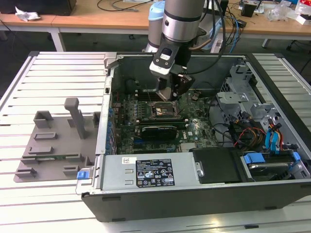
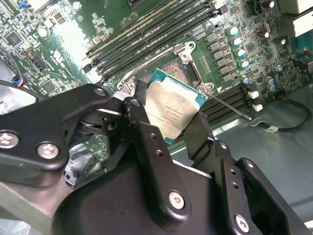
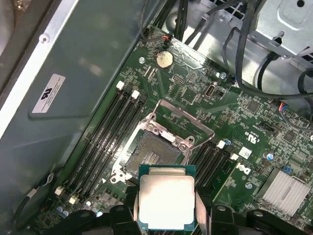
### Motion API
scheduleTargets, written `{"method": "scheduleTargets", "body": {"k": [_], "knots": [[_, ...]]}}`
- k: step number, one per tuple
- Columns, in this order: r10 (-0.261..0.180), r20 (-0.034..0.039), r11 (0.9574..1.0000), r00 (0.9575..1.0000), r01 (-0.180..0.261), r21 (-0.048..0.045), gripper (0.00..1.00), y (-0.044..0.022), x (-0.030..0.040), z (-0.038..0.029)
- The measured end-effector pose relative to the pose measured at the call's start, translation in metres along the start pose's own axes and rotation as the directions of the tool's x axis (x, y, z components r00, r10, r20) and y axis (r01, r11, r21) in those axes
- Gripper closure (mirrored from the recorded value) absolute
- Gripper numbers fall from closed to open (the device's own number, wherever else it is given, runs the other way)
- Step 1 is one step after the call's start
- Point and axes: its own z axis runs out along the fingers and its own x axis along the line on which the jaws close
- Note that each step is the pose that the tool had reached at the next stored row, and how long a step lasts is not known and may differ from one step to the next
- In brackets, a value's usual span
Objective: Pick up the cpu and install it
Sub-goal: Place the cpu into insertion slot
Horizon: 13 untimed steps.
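The cpu is a small square chip with a silvery top and a green edge, held flat between my black fingers. My gripper is shut on the cpu by two opposite sides. In the first wrist view the chip hangs just above and beside the open socket, whose metal load frame is swung up. In the exterior view my gripper hovers low over the socket on the motherboard inside the open computer case.
Memory slots run along both sides of the socket. A graphics card lies near it, with cables and drive bays on the exterior view's right. A grey plastic tray with posts sits outside the case on the exterior view's left.
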Motion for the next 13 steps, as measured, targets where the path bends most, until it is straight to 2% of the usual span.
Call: {"method": "scheduleTargets", "body": {"k": [9,13], "knots": [[0.054,-0.0014,0.9986,0.9986,-0.054,-0.0012,0.45,0.0000,0.0000,0.0001],[0.083,-0.0023,0.9965,0.9965,-0.083,-0.0018,0.45,0.0000,0.0000,0.0001]]}}
